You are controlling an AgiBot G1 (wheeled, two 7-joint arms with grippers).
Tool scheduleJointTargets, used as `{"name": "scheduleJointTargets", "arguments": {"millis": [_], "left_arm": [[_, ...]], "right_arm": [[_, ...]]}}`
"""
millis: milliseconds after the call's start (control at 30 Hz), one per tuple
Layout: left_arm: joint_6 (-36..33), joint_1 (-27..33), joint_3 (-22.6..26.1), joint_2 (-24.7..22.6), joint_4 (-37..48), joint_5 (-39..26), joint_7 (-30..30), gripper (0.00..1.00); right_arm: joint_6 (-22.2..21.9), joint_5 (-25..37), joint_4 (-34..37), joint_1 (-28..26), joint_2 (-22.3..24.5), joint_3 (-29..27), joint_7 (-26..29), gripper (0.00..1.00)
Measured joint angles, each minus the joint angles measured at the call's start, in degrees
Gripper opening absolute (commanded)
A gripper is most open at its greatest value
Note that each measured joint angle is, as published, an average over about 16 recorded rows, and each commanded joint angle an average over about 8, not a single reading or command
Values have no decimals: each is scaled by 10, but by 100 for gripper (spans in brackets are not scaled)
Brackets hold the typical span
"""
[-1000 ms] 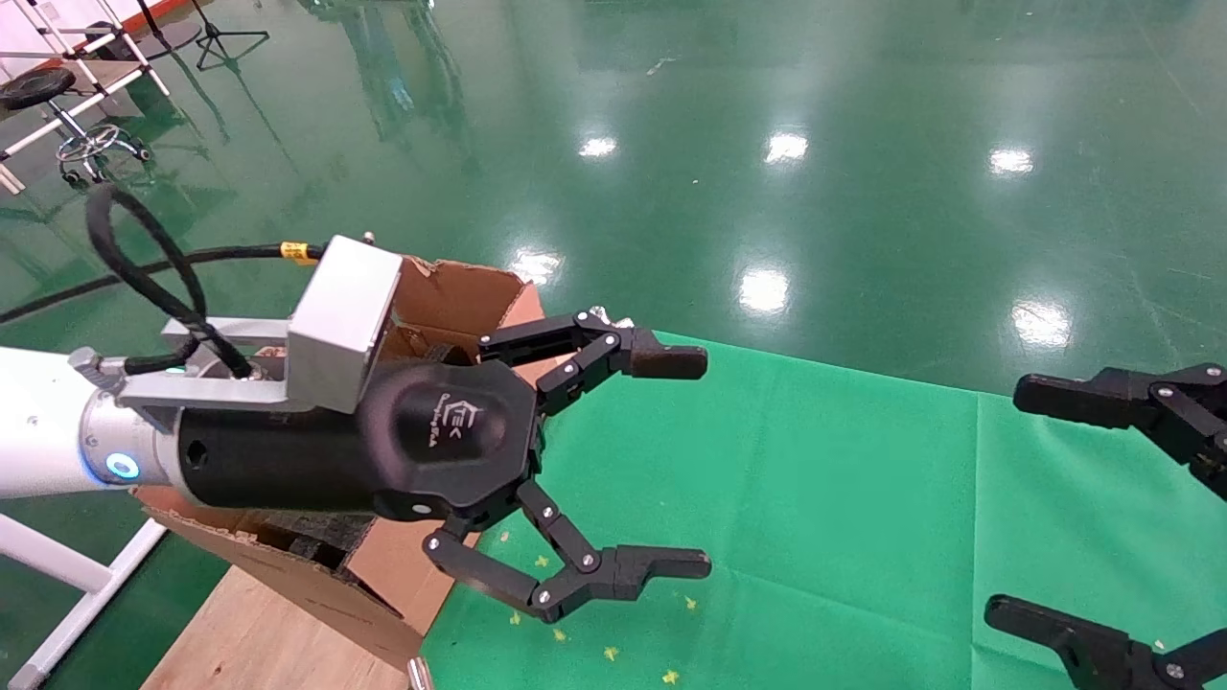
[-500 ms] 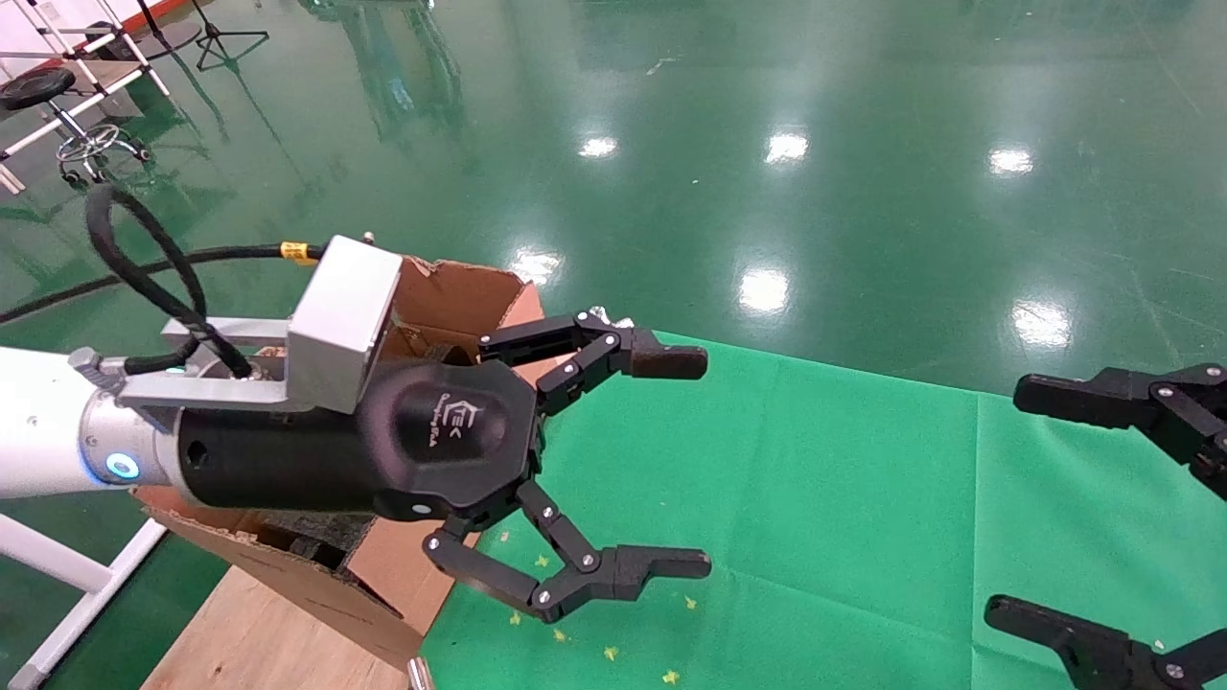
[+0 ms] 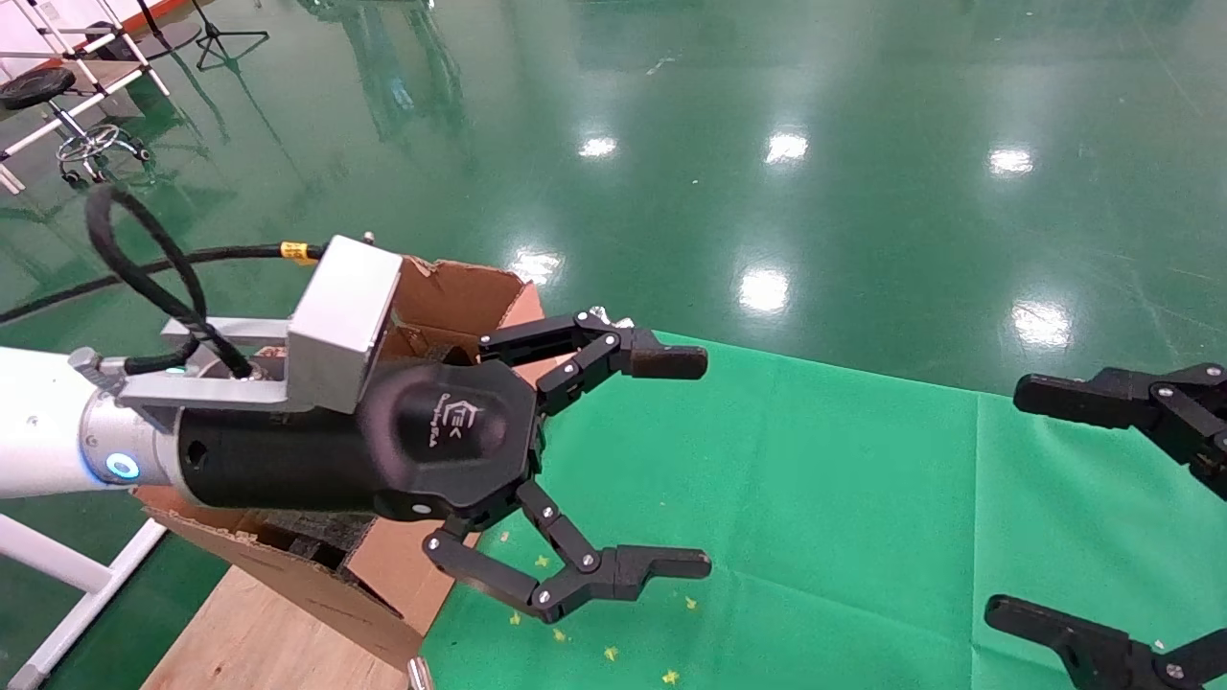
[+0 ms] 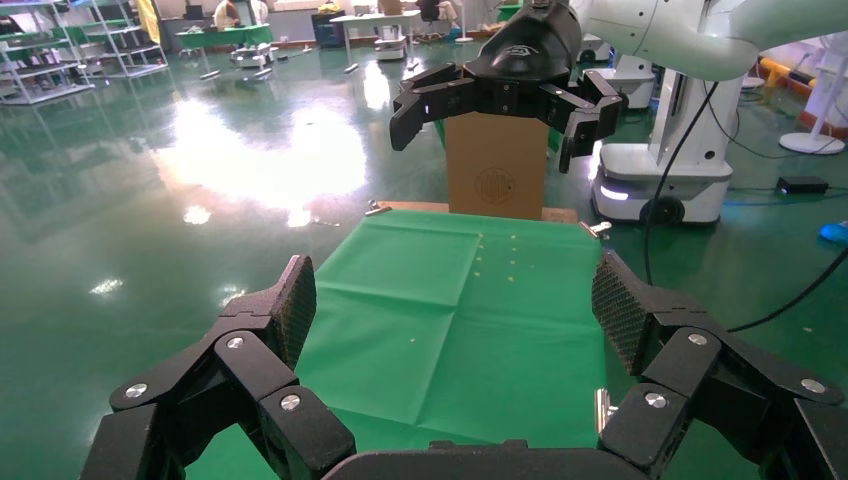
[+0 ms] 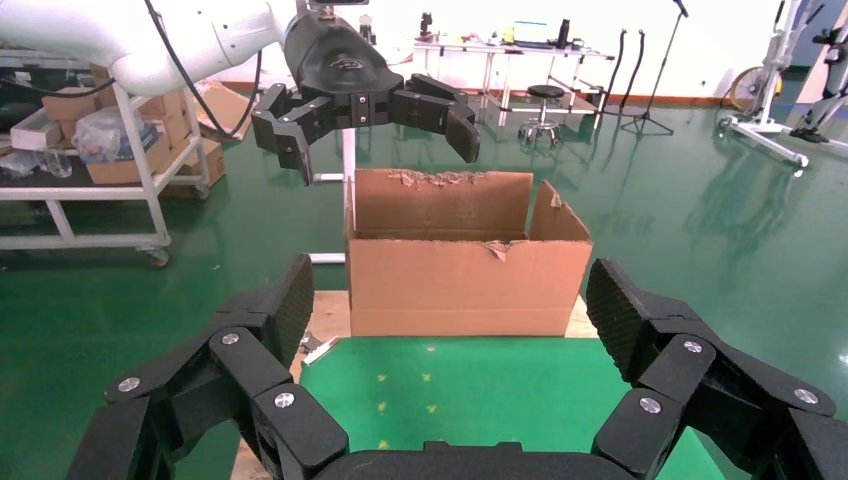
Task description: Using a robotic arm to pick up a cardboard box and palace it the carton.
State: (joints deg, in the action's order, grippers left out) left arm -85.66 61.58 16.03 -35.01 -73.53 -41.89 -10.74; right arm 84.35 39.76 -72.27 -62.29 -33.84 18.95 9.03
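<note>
The carton (image 3: 460,297) stands at the left end of the table, its torn flaps upright; it also shows in the right wrist view (image 5: 465,270). My left gripper (image 3: 685,463) on the robotic arm (image 3: 38,431) is open and empty, held in the air beside the carton over the green cloth; its own view shows the open pads (image 4: 452,300). My right gripper (image 3: 1016,503) is open and empty at the right edge. The small cardboard box (image 4: 495,175) stands at the far right end of the table, beyond the right gripper (image 4: 490,125); it is out of the head view.
A green cloth (image 3: 815,498) with small yellow marks covers the wooden table (image 3: 249,642). Black foam (image 3: 307,537) lies inside the carton. A stool (image 3: 57,105) and white frames stand on the floor at far left. A white robot base (image 4: 650,180) stands past the box.
</note>
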Motion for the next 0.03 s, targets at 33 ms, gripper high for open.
{"name": "scheduleJointTargets", "arguments": {"millis": [33], "left_arm": [[0,0,0,0,0,0,0,100]], "right_arm": [[0,0,0,0,0,0,0,100]]}}
